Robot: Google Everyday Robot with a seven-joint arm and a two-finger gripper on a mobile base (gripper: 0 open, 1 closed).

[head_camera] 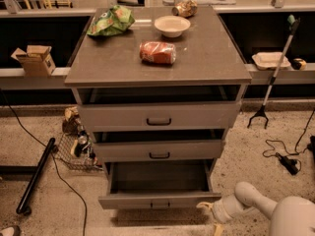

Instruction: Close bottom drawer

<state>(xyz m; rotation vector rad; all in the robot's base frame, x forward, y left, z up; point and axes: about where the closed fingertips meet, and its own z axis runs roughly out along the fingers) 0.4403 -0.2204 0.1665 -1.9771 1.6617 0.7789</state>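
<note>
Bottom drawer (160, 200) is pulled well out, lowest of three, interior looks empty. Gripper (209, 213) sits low right, at the right end of its front panel; can't tell whether it's open or closed, or whether it's touching yet.

Risks:
- Push point is far off the centre handle, so the drawer could rack and jam.
- Gripper could slip past the panel's right corner and miss.
- A hard shove could jolt the cabinet; red can (157, 52) lies on its side and might roll.

Bench (197, 58) also carries a green bag (110, 21) and a bowl (172, 25). Middle drawer (158, 150) looks slightly ajar. Speckled floor; wire basket (74, 151) left, grabber tool (275, 73) right.
</note>
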